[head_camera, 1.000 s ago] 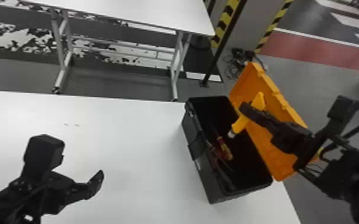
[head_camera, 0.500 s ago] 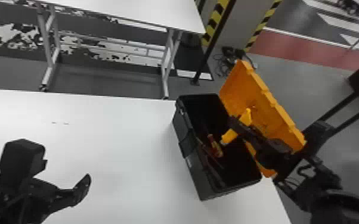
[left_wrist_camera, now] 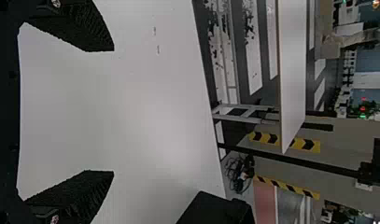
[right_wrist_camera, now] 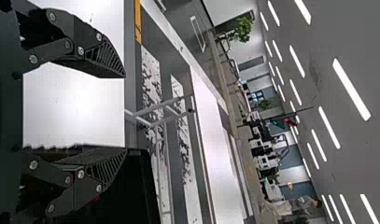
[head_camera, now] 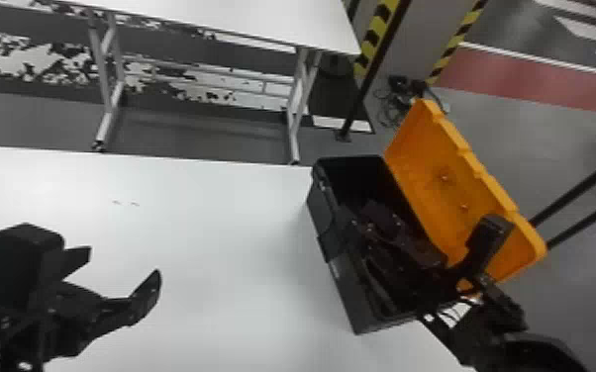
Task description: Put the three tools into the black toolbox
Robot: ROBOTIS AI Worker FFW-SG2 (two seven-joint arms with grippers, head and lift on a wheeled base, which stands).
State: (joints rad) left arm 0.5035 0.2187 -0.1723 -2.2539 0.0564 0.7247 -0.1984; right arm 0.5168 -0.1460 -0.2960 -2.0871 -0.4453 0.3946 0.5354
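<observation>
White is the table (head_camera: 188,222) under your work, and on its right end sits the black toolbox (head_camera: 346,287), upright and open. Its orange lid (head_camera: 425,148) leans outward along the long right-hand side, so the box's long axis runs slantwise, from the far left toward the near right of the head view.

Your right arm is the nearer one by a good way: its forward end lies over the box's mouth, coming in across the lid side. The right gripper (right_wrist_camera: 125,113) has its fingers spread, with nothing pinched between them. Your left gripper (left_wrist_camera: 114,111) hangs over the left part of the table, also spread and holding nothing, well apart from the box.

As for the three tools, the dark interior and the arm hide them, so you can't count them or read their long axes. A small red spot (right_wrist_camera: 96,198) lies against the box's dark side, beside one right finger; it may be part of a tool. My judgement is that the placing is close to finished, and your next move is to lift the right gripper straight up before drawing it back, lest it catch the lid or hook a tool.
</observation>
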